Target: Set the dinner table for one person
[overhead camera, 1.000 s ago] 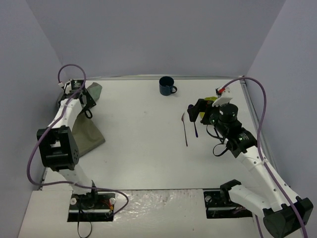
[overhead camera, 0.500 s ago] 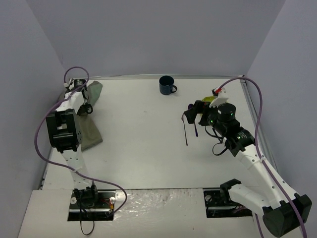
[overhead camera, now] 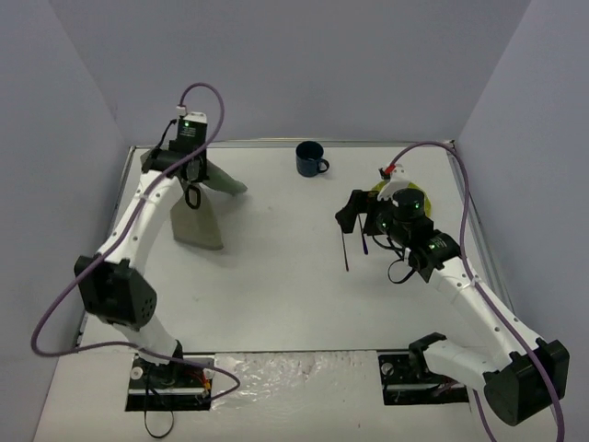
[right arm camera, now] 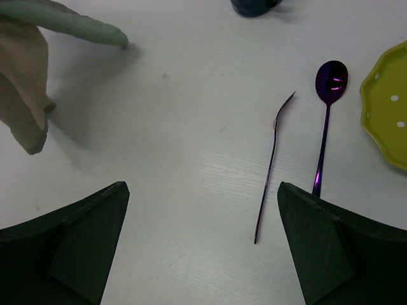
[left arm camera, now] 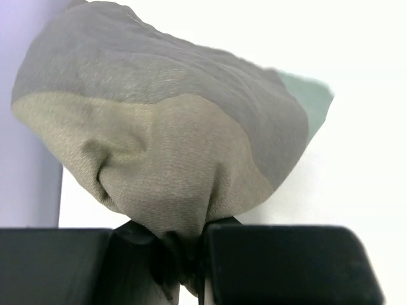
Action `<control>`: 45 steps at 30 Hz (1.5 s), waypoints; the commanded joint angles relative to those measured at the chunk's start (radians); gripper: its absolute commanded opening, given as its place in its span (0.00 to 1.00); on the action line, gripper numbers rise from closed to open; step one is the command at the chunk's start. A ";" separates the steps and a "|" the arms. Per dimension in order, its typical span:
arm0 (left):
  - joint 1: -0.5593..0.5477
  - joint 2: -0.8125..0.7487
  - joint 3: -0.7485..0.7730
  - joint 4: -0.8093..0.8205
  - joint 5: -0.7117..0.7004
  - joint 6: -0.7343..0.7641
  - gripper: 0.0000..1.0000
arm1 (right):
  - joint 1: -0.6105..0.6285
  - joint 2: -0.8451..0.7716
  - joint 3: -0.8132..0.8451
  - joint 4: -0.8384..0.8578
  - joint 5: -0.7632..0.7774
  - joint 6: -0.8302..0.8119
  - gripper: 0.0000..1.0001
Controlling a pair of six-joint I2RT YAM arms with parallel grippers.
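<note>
The dinner table (overhead camera: pixel 276 295) carries everything in view, and the blue mug (overhead camera: pixel 310 158) stands at its far edge. To the left of the mug, and a little nearer the arm bases, the left gripper (left arm camera: pixel 184 254) is pinched tight on a bunched fold of the beige-and-green placemat (left arm camera: pixel 165 159). The cloth hangs from the jaws in a drape; its lower edge may be brushing the tabletop, though the top view is too coarse to be sure. Gripping it by a gathered fold probably lets the mat be carried to a place setting.

Right of the mug and nearer, the right gripper (right arm camera: pixel 200 216) hovers with its jaws spread wide and nothing between them. It faces the purple spoon (right arm camera: pixel 331 82) and a thin dark utensil (right arm camera: pixel 273 159), with the yellow plate (right arm camera: pixel 388 108) just beyond them. It is likely ready to take the cutlery once the mat lies flat.
</note>
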 commanded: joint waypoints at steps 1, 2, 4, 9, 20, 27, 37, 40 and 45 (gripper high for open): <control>-0.166 -0.214 -0.123 -0.052 0.013 0.081 0.00 | 0.020 0.022 0.059 0.073 -0.043 -0.016 1.00; -0.197 -0.237 -0.171 -0.058 0.034 0.082 0.00 | 0.024 0.029 0.058 0.072 -0.044 -0.016 1.00; -0.285 -0.261 -0.268 -0.050 0.059 0.075 0.00 | 0.029 0.044 0.054 0.072 -0.039 -0.017 1.00; -0.441 -0.292 -0.470 -0.011 0.090 0.020 0.32 | 0.050 0.091 0.037 0.074 -0.004 -0.030 1.00; -0.451 -0.441 -0.469 0.062 0.011 -0.133 0.93 | 0.138 0.279 0.055 0.089 0.114 -0.078 0.93; -0.290 -0.556 -0.595 0.093 0.069 -0.311 0.93 | 0.137 0.409 0.088 0.096 0.175 -0.046 0.83; 0.034 -0.532 -0.825 0.240 0.275 -0.470 0.87 | 0.123 0.602 0.193 0.118 0.239 -0.082 0.59; 0.039 -0.467 -0.827 0.271 0.288 -0.485 0.87 | 0.110 0.628 0.203 0.117 0.238 -0.090 0.61; 0.040 -0.359 -0.827 0.329 0.294 -0.525 0.87 | 0.094 0.678 0.197 0.123 0.224 -0.117 0.65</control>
